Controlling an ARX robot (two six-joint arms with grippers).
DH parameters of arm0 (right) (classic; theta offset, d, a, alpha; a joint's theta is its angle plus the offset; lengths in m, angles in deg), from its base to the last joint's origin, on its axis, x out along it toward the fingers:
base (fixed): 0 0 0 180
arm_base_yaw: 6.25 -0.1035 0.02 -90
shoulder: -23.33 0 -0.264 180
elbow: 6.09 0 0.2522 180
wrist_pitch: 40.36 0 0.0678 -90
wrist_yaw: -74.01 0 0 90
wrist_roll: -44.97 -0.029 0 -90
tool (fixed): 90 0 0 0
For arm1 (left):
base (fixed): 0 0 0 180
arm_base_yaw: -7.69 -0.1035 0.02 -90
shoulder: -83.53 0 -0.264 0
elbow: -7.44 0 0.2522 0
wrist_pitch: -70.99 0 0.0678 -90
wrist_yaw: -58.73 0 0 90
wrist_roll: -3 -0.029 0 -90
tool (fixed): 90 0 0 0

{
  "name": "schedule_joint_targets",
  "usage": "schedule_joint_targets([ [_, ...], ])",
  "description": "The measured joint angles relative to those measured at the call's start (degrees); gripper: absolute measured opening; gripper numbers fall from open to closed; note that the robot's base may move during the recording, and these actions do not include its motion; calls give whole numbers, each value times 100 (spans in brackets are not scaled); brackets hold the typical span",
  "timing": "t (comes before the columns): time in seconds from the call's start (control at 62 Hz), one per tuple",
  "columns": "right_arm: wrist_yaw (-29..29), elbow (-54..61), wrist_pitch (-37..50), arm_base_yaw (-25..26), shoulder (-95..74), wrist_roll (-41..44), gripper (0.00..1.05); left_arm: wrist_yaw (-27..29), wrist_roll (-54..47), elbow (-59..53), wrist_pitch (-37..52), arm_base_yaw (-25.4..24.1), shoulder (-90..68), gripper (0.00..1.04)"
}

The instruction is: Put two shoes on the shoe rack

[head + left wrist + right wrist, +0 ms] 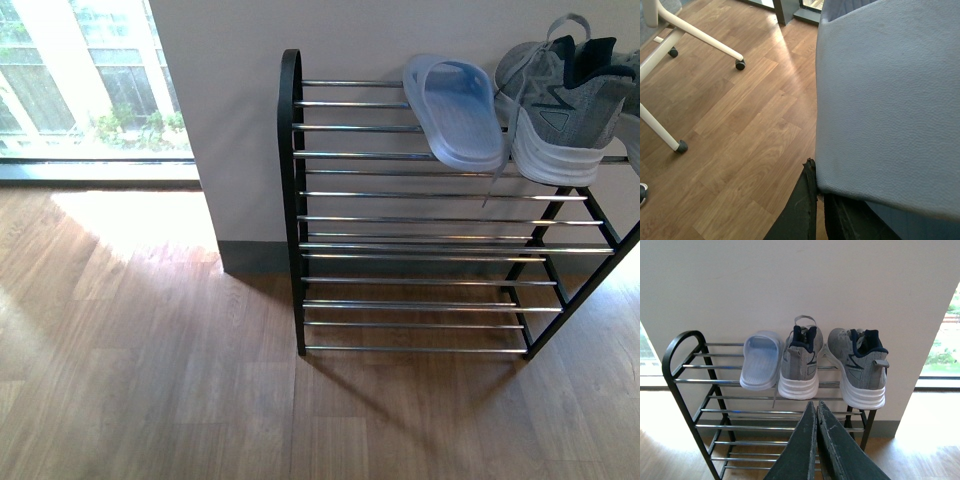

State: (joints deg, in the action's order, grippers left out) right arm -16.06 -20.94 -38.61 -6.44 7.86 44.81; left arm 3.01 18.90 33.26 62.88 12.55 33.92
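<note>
The black shoe rack with chrome rods stands against the wall. On its top tier lie one pale blue slide and two grey sneakers; only one sneaker shows in the front view. My left gripper is shut, and a large grey-blue padded surface fills much of its view above the wooden floor. My right gripper is shut and empty, held in front of the rack below the sneakers. Neither arm shows in the front view.
A white chair base with castors stands on the wood floor near the left arm. A window is left of the rack, another to its right. The rack's left top part and lower tiers hold nothing.
</note>
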Motion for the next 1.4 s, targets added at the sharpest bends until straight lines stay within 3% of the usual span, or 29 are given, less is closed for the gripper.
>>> schedule_joint_targets([
  [0.338, 0, 0, -522, 0, 520, 0, 1, 0, -2, 0, 0, 0, 0, 2],
  [0.419, 2, -2, -1473, 4, 1325, 0, 1, 0, 0, 0, 0, 0, 0, 2],
  [0.693, 4, -2, -1543, 4, 1508, 4, 2, 2, 0, 0, 0, 0, 2, 2],
  [1.257, 22, -2, -1547, 11, 1515, 2, 92, 13, 0, 0, 2, -2, 2, 2],
  [1.305, -2, -2, -1547, 11, 1517, -2, 97, -428, -199, -136, 463, -26, 15, 2],
  [1.402, -31, -2, -1561, 9, 1519, -2, 95, -1377, -431, -2, 1604, 286, -317, 2],
])
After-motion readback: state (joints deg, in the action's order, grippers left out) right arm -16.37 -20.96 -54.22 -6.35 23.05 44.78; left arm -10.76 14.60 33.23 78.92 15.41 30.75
